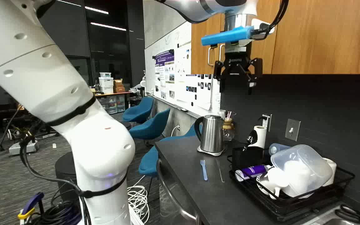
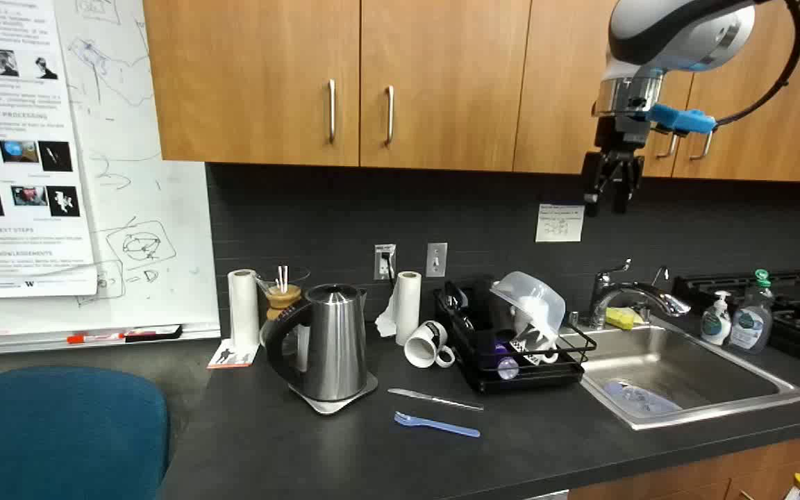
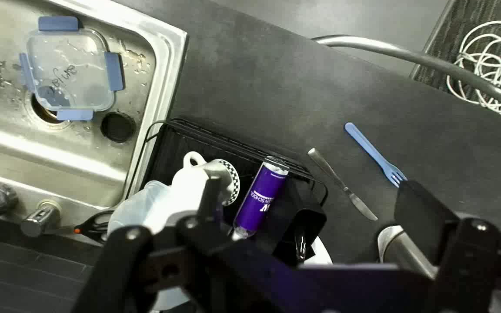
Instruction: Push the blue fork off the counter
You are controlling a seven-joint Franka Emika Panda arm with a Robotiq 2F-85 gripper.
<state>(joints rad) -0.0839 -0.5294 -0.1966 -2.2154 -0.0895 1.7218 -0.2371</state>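
Observation:
The blue fork (image 1: 204, 170) lies flat on the dark counter (image 2: 344, 462). It shows in both exterior views (image 2: 437, 424), lying in front of the silver knife (image 2: 435, 399). In the wrist view the fork (image 3: 372, 152) is right of the knife, its handle toward the counter's edge and its tine tips beside the image of the right finger. My gripper (image 1: 235, 89) is open and empty, fingers pointing down. It is high above the counter, near cabinet-bottom height, and touches nothing. In an exterior view the gripper (image 2: 606, 205) is right of the fork, above the sink side.
A steel kettle (image 2: 336, 347) stands left of the fork. A black dish rack (image 2: 525, 378) with cups, a plastic tub and a purple bottle (image 3: 261, 198) stands to the right, then the sink (image 2: 692, 368). A curved metal handle (image 3: 389, 48) runs along the counter's front. Cabinets (image 2: 442, 83) hang above.

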